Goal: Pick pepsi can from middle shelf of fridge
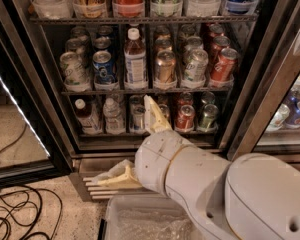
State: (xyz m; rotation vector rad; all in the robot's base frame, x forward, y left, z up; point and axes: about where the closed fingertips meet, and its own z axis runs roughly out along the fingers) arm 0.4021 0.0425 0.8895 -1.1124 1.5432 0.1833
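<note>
Tool (pixel 124 143): spread, empty, low before the steel-framed fridge (pixel 262 106), well below the blue aluminium pepsi can (pixel 104 67) on the middle wire shelf (pixel 140 91).

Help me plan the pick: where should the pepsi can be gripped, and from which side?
Grip the pepsi can around its round side wall at mid-height, coming straight in from the front. It stands upright at its row's front, with a silver can and a bottle close beside it. The gripper hangs lower, before the bottom shelf.
</note>
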